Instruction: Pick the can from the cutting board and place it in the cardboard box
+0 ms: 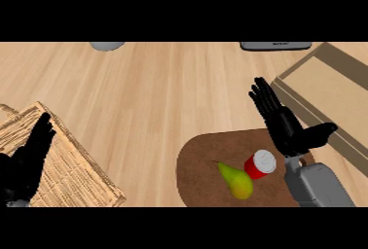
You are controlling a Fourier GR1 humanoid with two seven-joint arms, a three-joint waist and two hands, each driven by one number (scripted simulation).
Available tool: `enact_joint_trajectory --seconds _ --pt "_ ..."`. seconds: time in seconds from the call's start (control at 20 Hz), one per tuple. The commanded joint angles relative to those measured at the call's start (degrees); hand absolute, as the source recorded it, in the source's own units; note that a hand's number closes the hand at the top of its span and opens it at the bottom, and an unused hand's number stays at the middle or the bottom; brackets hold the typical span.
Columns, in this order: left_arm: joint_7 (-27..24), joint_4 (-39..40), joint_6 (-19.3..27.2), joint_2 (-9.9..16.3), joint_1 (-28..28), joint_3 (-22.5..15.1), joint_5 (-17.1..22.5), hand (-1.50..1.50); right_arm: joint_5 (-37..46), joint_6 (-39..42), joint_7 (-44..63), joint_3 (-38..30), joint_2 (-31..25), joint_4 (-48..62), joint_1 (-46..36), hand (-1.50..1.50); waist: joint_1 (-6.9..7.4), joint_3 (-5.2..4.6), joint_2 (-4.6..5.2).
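Observation:
A red can point(260, 164) with a pale lid stands upright on the brown round cutting board point(205, 165) at the lower middle. A yellow-green pear point(237, 181) lies just left of the can on the same board. My right hand point(284, 124) is open, fingers straight and pointing up the view, just right of and above the can, apart from it. The cardboard box point(327, 92) lies at the right edge, beyond the right hand. My left hand point(28, 158) rests open at the lower left, over a wicker basket.
A woven wicker basket point(72, 165) fills the lower left. A grey rounded object point(108, 45) and a dark grey flat item point(277, 45) sit at the far edge of the wooden counter point(158, 87).

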Motion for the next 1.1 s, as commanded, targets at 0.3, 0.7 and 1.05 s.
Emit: enact_joint_trajectory --seconds 0.3,0.7,1.05 --pt "-5.6 -5.0 -5.7 5.4 -5.2 -1.8 -5.3 0.0 19.4 -18.5 7.1 -10.7 -20.9 -5.8 6.2 -1.5 -12.68 -3.5 -0.32" --pt "-8.5 -5.2 -11.8 5.6 -8.5 -3.3 -5.0 0.0 34.2 -26.5 16.4 -7.4 -26.7 -27.9 21.7 -1.5 -7.16 -2.65 0.98" --pt "-10.7 -3.1 -13.2 3.5 -10.2 -5.6 -7.2 0.0 45.4 -18.0 36.1 -3.7 -36.1 -45.0 30.9 -1.5 -4.46 -2.72 1.65"
